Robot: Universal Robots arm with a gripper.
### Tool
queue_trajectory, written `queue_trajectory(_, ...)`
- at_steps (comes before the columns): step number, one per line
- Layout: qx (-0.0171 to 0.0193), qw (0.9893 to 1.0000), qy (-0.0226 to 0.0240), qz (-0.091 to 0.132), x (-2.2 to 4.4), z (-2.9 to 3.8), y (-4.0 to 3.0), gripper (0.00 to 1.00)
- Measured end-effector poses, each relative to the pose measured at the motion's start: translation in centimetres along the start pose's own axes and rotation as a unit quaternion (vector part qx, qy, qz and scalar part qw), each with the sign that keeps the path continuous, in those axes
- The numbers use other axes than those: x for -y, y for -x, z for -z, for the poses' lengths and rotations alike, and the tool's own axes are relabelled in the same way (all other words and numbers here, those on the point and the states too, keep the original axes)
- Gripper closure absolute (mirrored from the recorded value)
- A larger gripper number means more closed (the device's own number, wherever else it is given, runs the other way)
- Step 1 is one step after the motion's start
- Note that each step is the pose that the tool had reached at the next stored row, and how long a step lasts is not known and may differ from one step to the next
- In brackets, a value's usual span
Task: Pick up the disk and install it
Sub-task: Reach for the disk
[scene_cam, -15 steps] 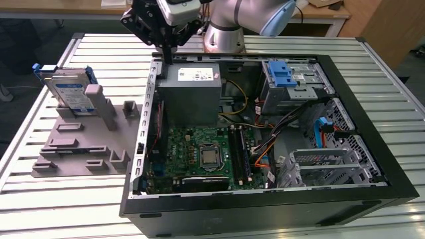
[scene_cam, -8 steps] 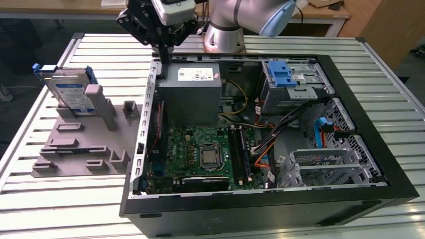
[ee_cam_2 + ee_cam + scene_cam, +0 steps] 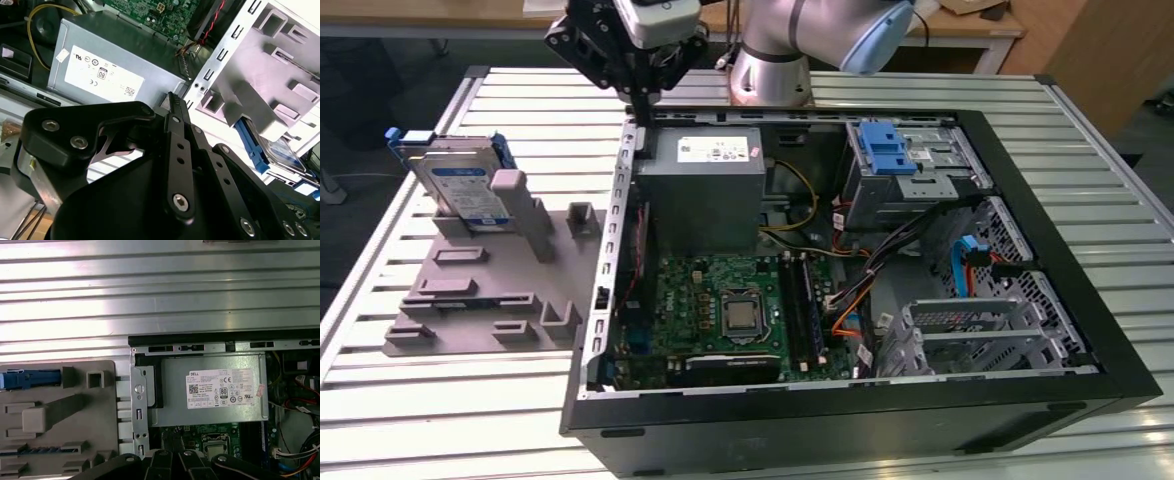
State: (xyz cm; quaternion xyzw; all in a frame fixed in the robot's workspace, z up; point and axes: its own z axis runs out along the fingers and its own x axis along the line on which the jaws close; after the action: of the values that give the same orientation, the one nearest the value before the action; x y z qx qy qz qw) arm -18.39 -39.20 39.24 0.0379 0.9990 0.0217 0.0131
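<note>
Gripper (image 3: 644, 100) hangs over the far edge of the open computer case (image 3: 854, 420), above the corner where the grey power supply (image 3: 707, 195) sits. In the second wrist view its fingers (image 3: 172, 100) look pressed together with nothing between them, though the linkage hides part of the tips. The disk (image 3: 460, 185) is outside the case, off its side wall toward the exterior view's left and well apart from the gripper. It stands on edge in a slot of the grey fixture (image 3: 480, 300) that lies beside the case, label facing out, blue carrier round its rim, with a grey post just in front of its lower part. How deep it sits in the slot cannot be made out.

Handling, as a judgement: a rigid metal body, fairly dense for its size, with no give under the pads. The silver faces are probably slick, and the plastic carrier likely gives better bite. It is shock-sensitive, so no knocks against the case wall. The best hold seems to be across the thin dimension at the exposed upper edge, squeezing both flat faces near the rim, clear of the post.
</note>
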Motion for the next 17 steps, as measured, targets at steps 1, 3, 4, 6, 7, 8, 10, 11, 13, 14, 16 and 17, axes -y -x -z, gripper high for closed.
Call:
queue_trajectory(1, 0.0, 1.0, 0.0, 0.0, -0.04, 0.0, -0.14, 0.89)
queue_trajectory(3, 0.0, 1.0, 0.0, 0.0, -0.14, 0.0, -0.42, 0.89)
queue_trajectory(4, 0.0, 1.0, 0.0, 0.0, -0.2, 0.0, -0.55, 0.89)
queue_trajectory(6, 0.0, 1.0, 0.0, 0.0, -0.3, -0.01, -0.77, 0.89)
queue_trajectory(7, 0.0, 1.0, 0.0, 0.0, -0.34, -0.01, -0.83, 0.89)
queue_trajectory(8, 0.0, 1.0, 0.0, 0.0, -0.36, -0.01, -0.86, 0.89)
queue_trajectory(10, 0.0, 1.0, 0.0, 0.0, -0.36, -0.01, -0.88, 0.89)
queue_trajectory(11, 0.0, 1.0, 0.0, 0.0, -0.36, -0.01, -0.89, 0.89)
queue_trajectory(13, 0.0, 1.0, 0.0, 0.0, -0.36, -0.01, -0.9, 0.89)
queue_trajectory(14, 0.0, 1.0, 0.0, 0.0, -0.35, -0.01, -0.93, 0.89)
queue_trajectory(16, 0.0, 1.0, 0.0, 0.0, -0.35, -0.01, -1.0, 0.89)
queue_trajectory(17, 0.0, 1.0, 0.0, 0.0, -0.35, -0.01, -1.03, 0.89)
